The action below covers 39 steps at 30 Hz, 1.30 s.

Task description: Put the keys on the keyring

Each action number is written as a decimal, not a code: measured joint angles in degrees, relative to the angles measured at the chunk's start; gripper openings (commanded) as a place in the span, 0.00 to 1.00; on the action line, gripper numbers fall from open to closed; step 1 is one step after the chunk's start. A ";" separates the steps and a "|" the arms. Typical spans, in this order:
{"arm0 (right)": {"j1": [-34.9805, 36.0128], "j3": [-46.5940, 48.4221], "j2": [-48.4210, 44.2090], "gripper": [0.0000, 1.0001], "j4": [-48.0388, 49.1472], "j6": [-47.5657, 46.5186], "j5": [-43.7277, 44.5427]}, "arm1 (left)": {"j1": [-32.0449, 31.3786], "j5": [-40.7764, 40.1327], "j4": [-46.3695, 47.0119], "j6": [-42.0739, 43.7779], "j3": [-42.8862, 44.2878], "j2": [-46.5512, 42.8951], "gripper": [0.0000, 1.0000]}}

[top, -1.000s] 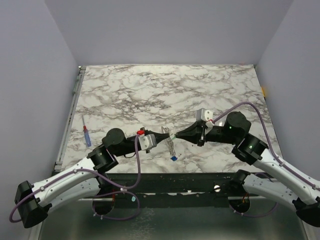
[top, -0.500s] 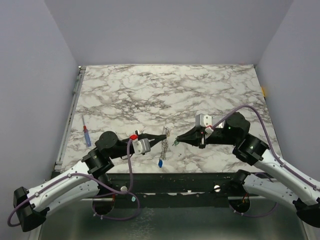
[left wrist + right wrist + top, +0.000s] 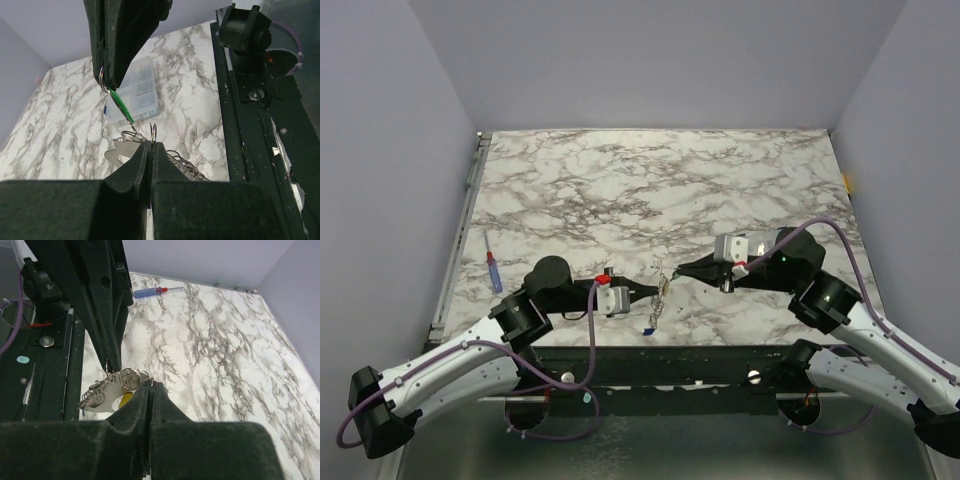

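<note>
Near the 6 o'clock edge of the marble surface (image 3: 650, 180) the two arms met tip to tip. The left tool (image 3: 648, 291) pointed toward 3 o'clock and the right tool (image 3: 682, 269) toward 9 o'clock. The keyring (image 3: 662, 284) hung between them, above the surface. The left tool's jaws were pressed together on the keyring's thin wire loop, with a flat silvery tag and coiled rings bunched just beside the tips. The right tool's jaws were likewise pinched closed on a small ring at the head of a green key (image 3: 122, 107), which slanted down until its tip reached the keyring. A blue key (image 3: 647, 329) dangled at 7 o'clock from the keyring, low by the surface's near edge. In the left wrist view, a clear box (image 3: 137, 95) lay on the surface behind the green key. A screwdriver (image 3: 494, 271) lay well apart from the tools, at 9 o'clock by the surface's edge.
</note>
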 measured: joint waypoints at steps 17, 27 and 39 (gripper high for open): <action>0.90 -2.05 0.11 0.01 0.09 -3.69 -0.31 | 0.00 -0.07 9.70 -5.51 -2.34 0.61 0.00; 1.60 -2.05 0.81 0.01 0.11 -3.89 -0.92 | 0.00 -1.99 12.09 -7.02 -2.75 0.68 0.00; 2.73 -2.03 0.94 0.01 0.31 -3.89 -1.31 | 0.00 -1.97 13.46 -8.46 -2.91 1.81 0.00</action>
